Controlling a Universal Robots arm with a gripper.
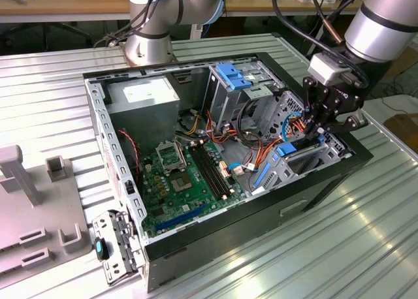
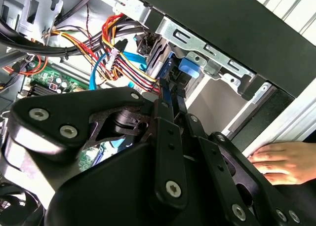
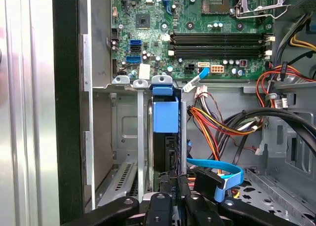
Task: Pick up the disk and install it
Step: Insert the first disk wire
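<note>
The disk stands on edge in the drive bay at the front corner of the open computer case, on the exterior view's right. Its blue end tab sits level with the bay's rim, and the dark body runs down into the slot. My gripper is directly over it, fingers close together and shut on the disk's near edge. In the second wrist view, the two thin fingertips pinch the dark body next to the disk's tab. The first wrist view has the gripper on the dark body.
Bundled orange, red and black wires and a thin blue cable crowd the bay's side. The motherboard covers part of the case floor, with a silver cage and pale blue bracket behind. A person's hand rests outside the case. A grey fixture stands at the exterior view's left.
</note>
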